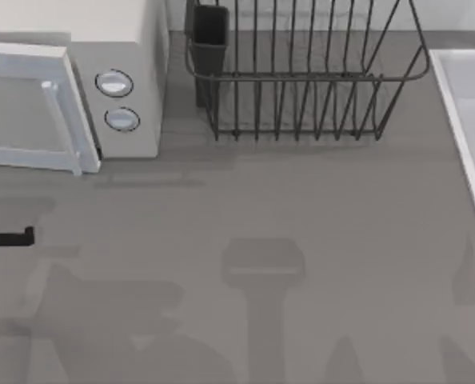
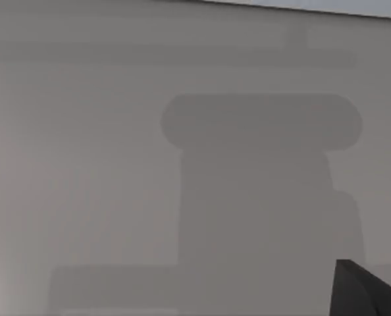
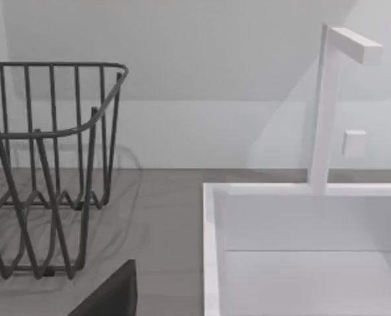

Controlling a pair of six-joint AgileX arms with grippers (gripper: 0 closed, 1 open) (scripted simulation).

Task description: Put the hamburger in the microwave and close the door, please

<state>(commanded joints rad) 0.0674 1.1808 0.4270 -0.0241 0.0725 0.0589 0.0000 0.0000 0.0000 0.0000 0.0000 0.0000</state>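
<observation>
The white microwave (image 1: 133, 48) stands at the table's back left, with two round silver-blue dials (image 1: 114, 83) on its side panel. Its door (image 1: 17, 120), a white frame around a grey window with a slim handle (image 1: 52, 90), lies across the front, so the cavity is hidden. The hamburger is out of view. My left gripper (image 1: 9, 237) reaches in at the left edge of the table, in front of the door and well clear of it. A dark tip of it (image 2: 366, 293) hangs over bare tabletop. A dark part of my right gripper (image 3: 110, 293) shows at the bottom of my right wrist view.
A dark wire dish rack (image 1: 301, 80) (image 3: 44, 164) stands at the back middle, with a dark cup (image 1: 209, 36) in its left corner. A white sink (image 1: 469, 120) (image 3: 212, 263) with a white faucet (image 3: 327, 105) runs along the right side. Grey tabletop (image 1: 245, 216) lies in front.
</observation>
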